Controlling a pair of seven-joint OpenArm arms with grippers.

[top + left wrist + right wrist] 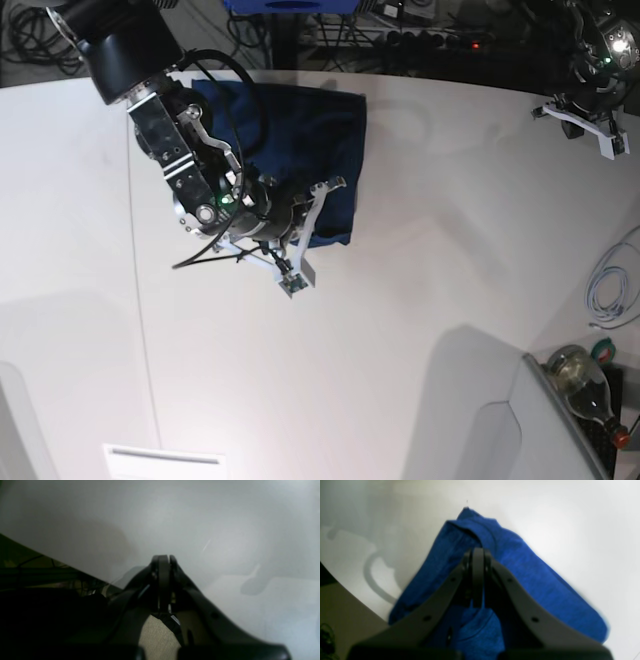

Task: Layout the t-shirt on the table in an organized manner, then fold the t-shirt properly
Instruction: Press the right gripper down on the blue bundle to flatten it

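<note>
Under the right gripper lies the shirt, folded; the left arm is well off at the far side.

From the left wrist view, the left gripper (163, 558) hangs with its jaws pressed together on nothing, only bare table (225, 517) beyond it and no cloth anywhere in frame. From the right wrist view, the right gripper (477, 552) also has its jaws closed; the shirt (532, 575) spreads just below and ahead of the tips, its length running from upper centre to lower right, and whether any cloth is pinched I cannot tell. From the base view, the shirt (335, 130) sits upper centre as a compact dark block, the right gripper (295, 272) at its lower edge, while the left gripper (590, 125) keeps to the upper right corner, so the right arm is much the nearer.
</note>
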